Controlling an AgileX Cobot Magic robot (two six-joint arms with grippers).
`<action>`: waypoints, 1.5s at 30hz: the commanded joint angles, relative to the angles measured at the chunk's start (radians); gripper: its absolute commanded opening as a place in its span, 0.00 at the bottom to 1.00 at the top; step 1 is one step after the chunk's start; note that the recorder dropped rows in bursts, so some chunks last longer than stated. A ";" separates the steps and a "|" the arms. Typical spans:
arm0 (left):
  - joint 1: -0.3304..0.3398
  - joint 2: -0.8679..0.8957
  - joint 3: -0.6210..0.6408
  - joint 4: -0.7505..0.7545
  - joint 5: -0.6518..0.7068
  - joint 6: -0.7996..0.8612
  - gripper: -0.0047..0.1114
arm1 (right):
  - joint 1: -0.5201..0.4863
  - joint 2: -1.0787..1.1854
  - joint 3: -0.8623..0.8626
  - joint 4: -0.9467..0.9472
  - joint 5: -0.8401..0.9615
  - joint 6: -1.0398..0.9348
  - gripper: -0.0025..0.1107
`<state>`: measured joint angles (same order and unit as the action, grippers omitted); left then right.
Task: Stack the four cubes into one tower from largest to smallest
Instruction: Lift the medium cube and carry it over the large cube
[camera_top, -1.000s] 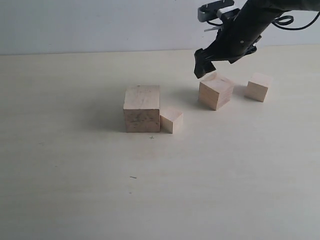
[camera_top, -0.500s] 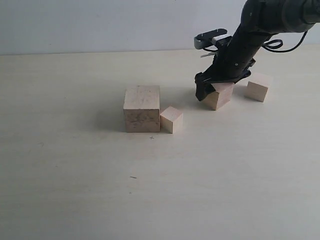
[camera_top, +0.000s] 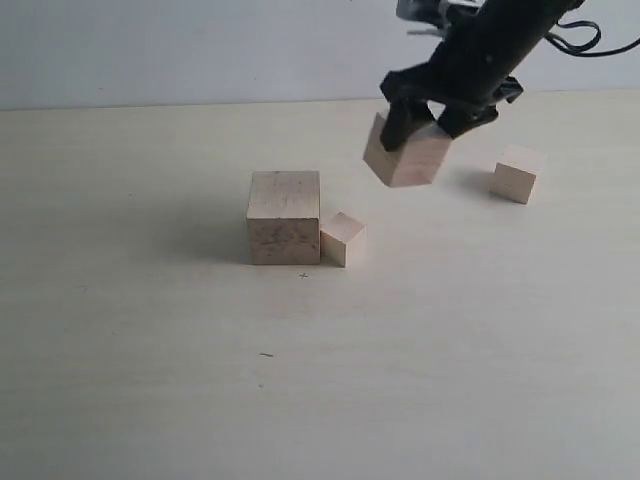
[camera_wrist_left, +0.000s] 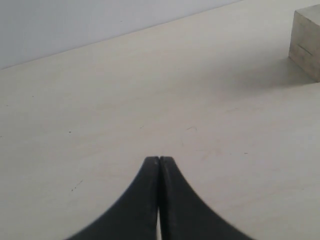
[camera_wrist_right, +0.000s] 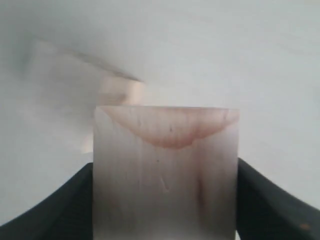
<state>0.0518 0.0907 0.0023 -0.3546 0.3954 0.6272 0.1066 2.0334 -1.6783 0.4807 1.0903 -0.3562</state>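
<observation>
The largest cube (camera_top: 284, 215) rests on the table with the smallest cube (camera_top: 343, 239) touching its right side. A mid-small cube (camera_top: 516, 173) sits apart at the far right. My right gripper (camera_top: 427, 124) is shut on the second-largest cube (camera_top: 405, 157), which hangs tilted above the table, up and to the right of the largest cube. In the right wrist view this cube (camera_wrist_right: 165, 175) fills the space between the black fingers (camera_wrist_right: 260, 200). My left gripper (camera_wrist_left: 159, 161) is shut and empty over bare table, with one cube (camera_wrist_left: 306, 40) off to its side. No tower stands.
The pale table (camera_top: 150, 350) stretches wide in front and to the left of the cubes. A light wall (camera_top: 200, 50) closes the back. A blurred pale block (camera_wrist_right: 120, 92) shows beyond the held cube.
My right gripper came down over the second-largest cube, closed on it, then lifted it off the table and carried it a little left. The left gripper has not moved.
</observation>
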 joint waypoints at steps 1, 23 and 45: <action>-0.002 0.003 -0.002 0.002 -0.001 -0.004 0.04 | 0.041 -0.087 -0.004 0.207 0.096 -0.176 0.46; -0.002 -0.091 -0.002 0.002 -0.001 -0.002 0.04 | 0.289 0.046 -0.136 -0.041 -0.126 -0.740 0.49; -0.002 -0.091 -0.002 0.002 -0.024 -0.002 0.04 | 0.366 0.091 -0.321 -0.268 0.018 0.430 0.48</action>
<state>0.0518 0.0051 0.0023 -0.3522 0.3896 0.6272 0.4401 2.1037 -1.9664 0.2606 1.1155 -0.0612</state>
